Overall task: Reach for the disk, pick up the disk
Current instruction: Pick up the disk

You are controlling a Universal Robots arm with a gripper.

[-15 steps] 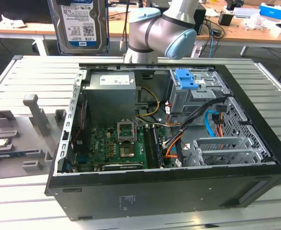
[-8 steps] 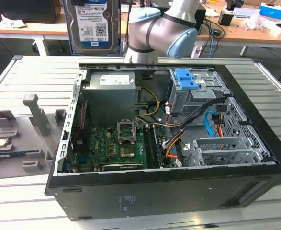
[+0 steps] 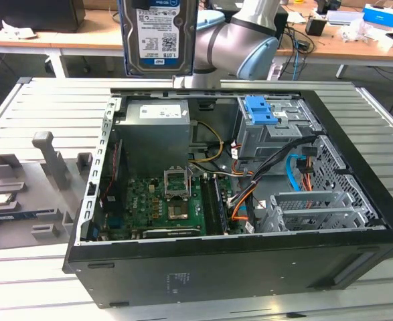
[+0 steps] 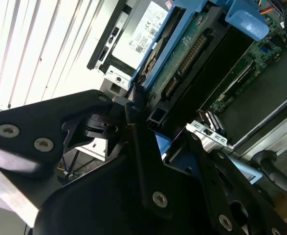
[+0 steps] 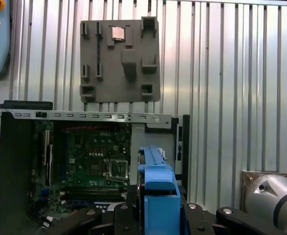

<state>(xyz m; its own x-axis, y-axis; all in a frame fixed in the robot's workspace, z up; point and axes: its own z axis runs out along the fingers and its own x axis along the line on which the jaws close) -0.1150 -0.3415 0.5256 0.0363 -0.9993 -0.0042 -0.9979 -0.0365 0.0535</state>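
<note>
Disk [image 3: 159, 37] held upright in the air, label face turned toward the exterior camera, well above the far rim of the open computer case [image 3: 203, 267] and just in front of the arm [image 3: 243, 40]; in contact with no part of the case. In the first wrist view, presented edge-on [image 5: 158, 171], blue carrier rail foremost, seated in the gripper [image 5: 159, 213] with black finger links close against both flanks. In the second wrist view, circuit-board side [image 4: 192, 49] and blue rails running away from the dark finger linkage. Jaws closed on the disk, gripping it across its flat faces as far as both wrist views allow; exact contact points of the pads hidden behind the rail. Below the load: motherboard [image 3: 159, 200] exposed on the case floor, metal drive cage [image 3: 276, 140] at the exterior view's right, blue bracket [image 3: 260, 110] fixed atop that cage and distinct from the disk's own rails. Grey fixture tray [image 3: 42, 177] on the slatted table [image 3: 49, 93], right beside the case on the exterior view's left. Progress, as a judgement: reach completed, grasp made, disk raised fully clear of the chassis; no part of either named step visibly left undone.
</note>
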